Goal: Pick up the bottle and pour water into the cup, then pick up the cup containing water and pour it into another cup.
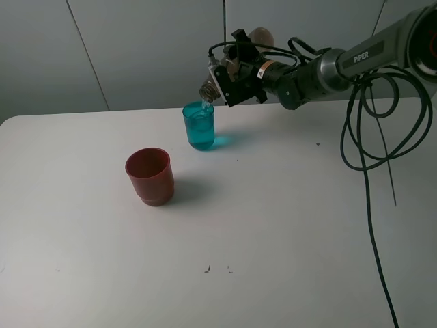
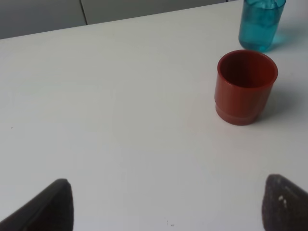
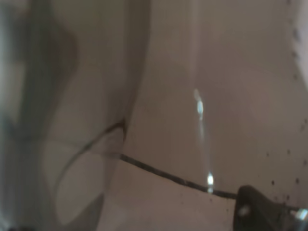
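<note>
Firmly, the right gripper (image 1: 231,80) clamps the bottle (image 1: 207,89), tipped neck-down just over the cup (image 1: 199,127), which holds water; another cup (image 1: 149,176) stands apart on the table (image 1: 293,232); the left gripper (image 2: 166,207) stands wide open

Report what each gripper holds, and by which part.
Right gripper: the bottle, gripped around its mid-body and tipped over the cup. Left gripper: nothing, jaws open.
</note>
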